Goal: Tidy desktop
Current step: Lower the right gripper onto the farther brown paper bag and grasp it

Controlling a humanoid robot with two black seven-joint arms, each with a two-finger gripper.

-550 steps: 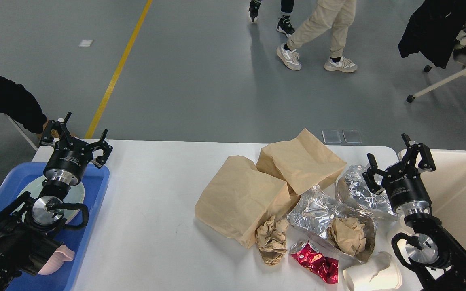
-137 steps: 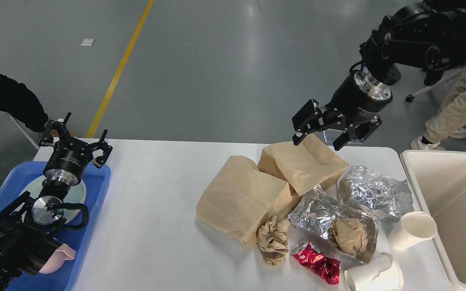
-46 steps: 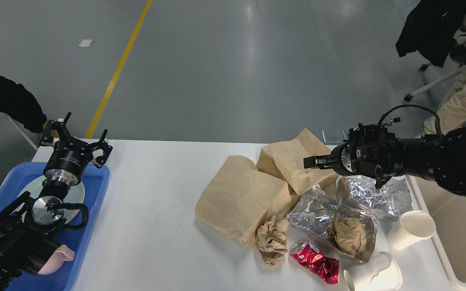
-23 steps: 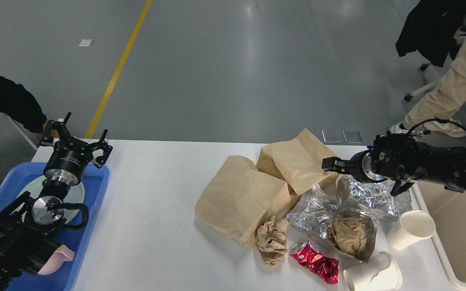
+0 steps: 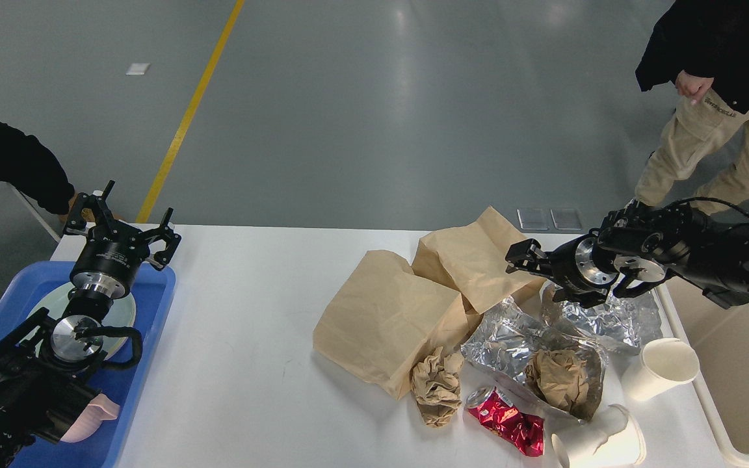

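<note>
**Right gripper reaching in at the upper paper bag**

Right gripper [image 5: 523, 255] is coming in from the right edge, its tip hovering over the right corner of the upper paper bag [image 5: 478, 260]. Its fingers are seen nearly end-on and dark, so I cannot tell whether they are spread or pinching the bag's edge. The steep, downward approach is probably suiting a flat, floppy bag: an edge is easier to take than a face. Left gripper [image 5: 121, 224] is hovering with its fingers spread over the far end of the blue tray [image 5: 153, 364], clear of the litter, likely waiting its turn.

The desktop [image 5: 251, 325] is filling the lower half of the view, with the rubbish crowding its right part: a second paper bag [image 5: 384, 318] lying partly under the first, two foil wrappers [image 5: 608, 318], crumpled paper balls [image 5: 436, 383], a crushed red can [image 5: 508, 426], an upright paper cup [image 5: 664, 367] and a tipped one [image 5: 599, 442]. The cream bin [image 5: 732, 364] is standing just beside the table's right edge, handy for dropping things in.

Compared with half a second ago, the right gripper is sitting slightly further left and its wrist is turned differently; three seconds ago it was hanging high above the bag with fingers plainly apart. The left arm is not moving at all, and none of the rubbish has shifted.
</note>
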